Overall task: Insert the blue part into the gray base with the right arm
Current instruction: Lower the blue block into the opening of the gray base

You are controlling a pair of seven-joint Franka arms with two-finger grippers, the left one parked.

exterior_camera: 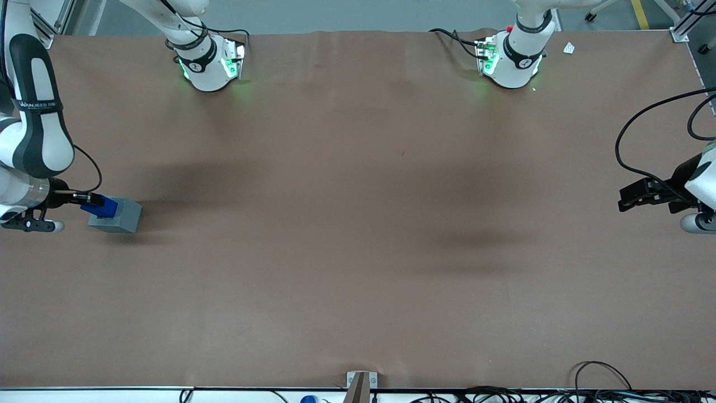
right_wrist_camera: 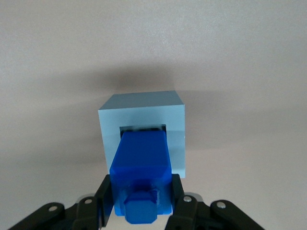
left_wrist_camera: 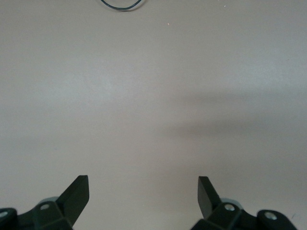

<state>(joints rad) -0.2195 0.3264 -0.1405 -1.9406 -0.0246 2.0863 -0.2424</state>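
The blue part (right_wrist_camera: pixel 140 178) is clamped between the two fingers of the gripper (right_wrist_camera: pixel 140 201), with its stepped knob end pointed back at the wrist and its other end entered into the square socket of the gray base (right_wrist_camera: pixel 144 135). In the front view, the gray base (exterior_camera: pixel 117 216) is seen resting on the brown table (exterior_camera: pixel 358 240) at the working arm's end, with the blue part (exterior_camera: pixel 100 206) at about 10 o'clock on its top face. The gripper (exterior_camera: pixel 84 197) is carried just above the base by the right arm (exterior_camera: pixel 33 123).

Brown table (exterior_camera: pixel 358 252), white paper scrap (exterior_camera: pixel 569 48), metal bracket (exterior_camera: pixel 361 380) at its near edge
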